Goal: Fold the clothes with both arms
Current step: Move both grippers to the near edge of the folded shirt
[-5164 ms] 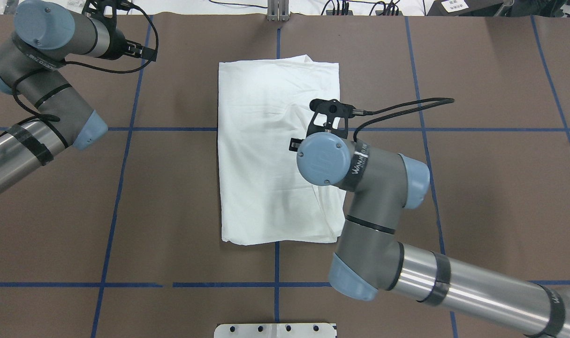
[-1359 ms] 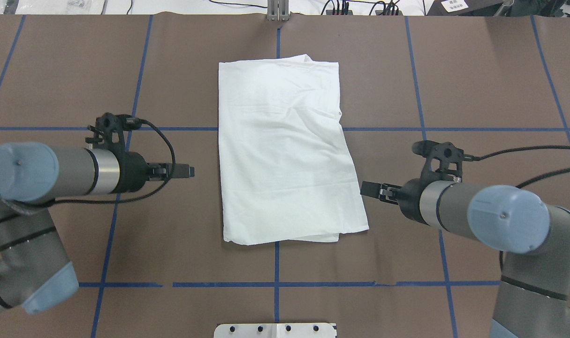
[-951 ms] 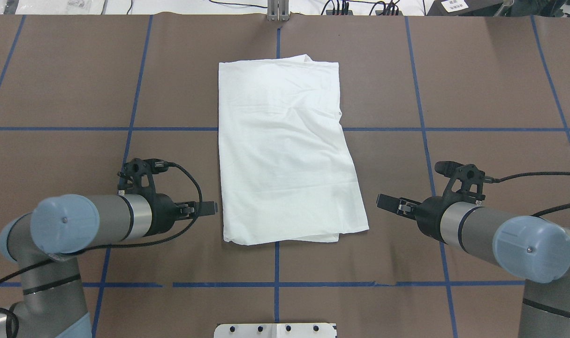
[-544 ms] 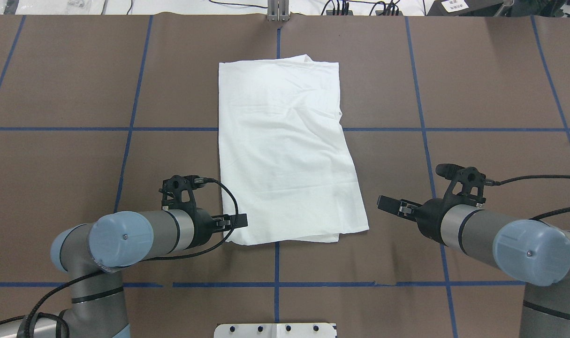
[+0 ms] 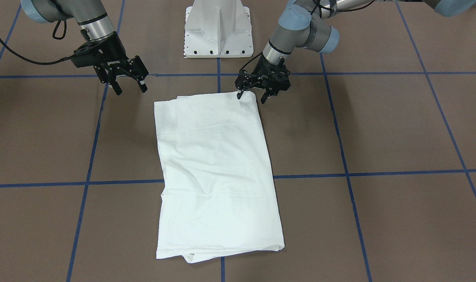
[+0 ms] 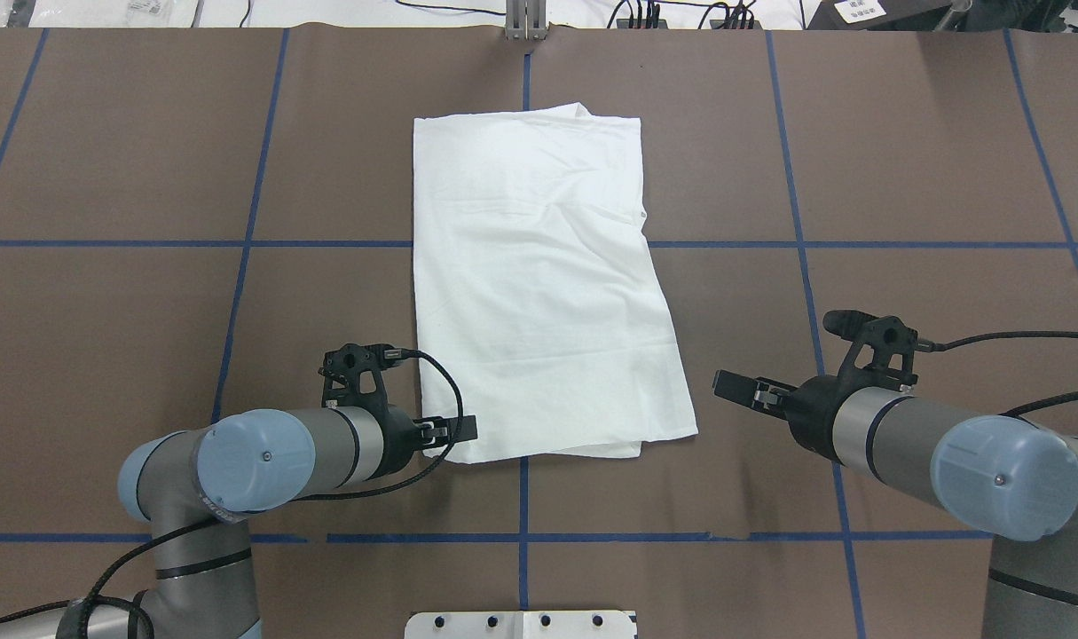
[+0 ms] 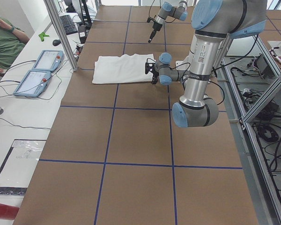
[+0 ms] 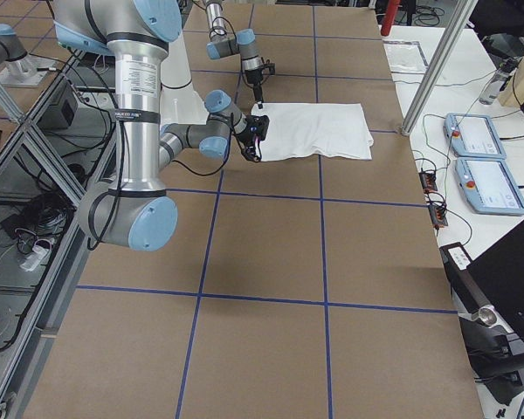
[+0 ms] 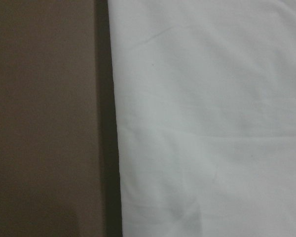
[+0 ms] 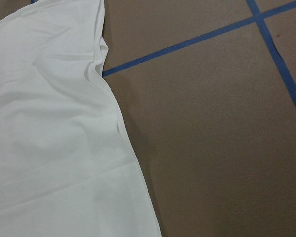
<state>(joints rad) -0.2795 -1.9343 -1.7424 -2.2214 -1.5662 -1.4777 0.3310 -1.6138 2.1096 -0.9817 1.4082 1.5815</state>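
White folded cotton shirt (image 6: 539, 284) was laid lengthwise. Its corner was reached by the parted black left gripper (image 5: 251, 98); the parted black right gripper (image 5: 131, 91) was held clear.

the shirt (image 6: 539, 293) is plain white, with faint grey shading along its creases. the counter (image 6: 902, 133) under it is flat brown, crossed by a grid of blue tape lines (image 6: 734, 243). my left arm (image 6: 308, 448) and right arm (image 6: 902, 435) are grey metal with light-blue joint caps (image 6: 1004, 479). my left gripper (image 5: 251, 98) and right gripper (image 5: 131, 91) are black, as are the cables (image 6: 1018, 335). the pedestal (image 5: 218, 27) is white.
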